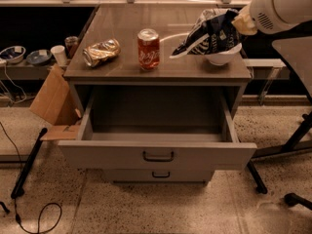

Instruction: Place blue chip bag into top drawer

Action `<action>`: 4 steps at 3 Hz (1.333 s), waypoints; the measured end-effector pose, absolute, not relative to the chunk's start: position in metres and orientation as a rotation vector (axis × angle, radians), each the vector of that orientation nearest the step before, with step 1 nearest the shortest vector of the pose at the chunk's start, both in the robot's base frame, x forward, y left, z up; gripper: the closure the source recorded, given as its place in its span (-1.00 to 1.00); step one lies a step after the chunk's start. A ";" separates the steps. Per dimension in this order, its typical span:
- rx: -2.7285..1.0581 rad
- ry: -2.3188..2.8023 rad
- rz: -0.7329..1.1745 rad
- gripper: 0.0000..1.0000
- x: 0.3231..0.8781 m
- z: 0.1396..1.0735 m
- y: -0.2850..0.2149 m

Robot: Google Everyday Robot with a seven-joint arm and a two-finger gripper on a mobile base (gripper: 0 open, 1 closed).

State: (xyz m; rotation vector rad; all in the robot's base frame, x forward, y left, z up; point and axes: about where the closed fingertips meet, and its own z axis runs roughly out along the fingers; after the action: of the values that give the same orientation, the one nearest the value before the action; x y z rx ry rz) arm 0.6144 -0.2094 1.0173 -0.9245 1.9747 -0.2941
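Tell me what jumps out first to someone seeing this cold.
The top drawer stands pulled wide open at the front of the cabinet. At upper right the gripper holds the blue chip bag just above a white bowl on the cabinet top. A red soda can stands mid-top, with a crushed gold can lying to its left.

Lab-like office; terrazzo floor (pixel 146 208); chair base (pixel 295 199); claw (pixel 238 19) gripping blue chip bag (pixel 209 33) above cabinet (pixel 161 72)

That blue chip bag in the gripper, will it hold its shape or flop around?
Probably floppy: the blue chip bag looks crumpled and droops away from the gripper at the cabinet top's right side, above the white bowl. Likely light, carried by one end. Its foil looks slick, so it may slip.
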 end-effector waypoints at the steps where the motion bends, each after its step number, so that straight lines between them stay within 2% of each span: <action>1: -1.013 1.986 -0.257 1.00 0.611 1.008 -0.198; 4: -1.306 2.023 -0.019 1.00 0.594 0.938 -0.140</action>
State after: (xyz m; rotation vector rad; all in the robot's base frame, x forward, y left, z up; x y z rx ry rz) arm 0.5945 -0.1401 0.9376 -1.3063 2.0228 -0.0189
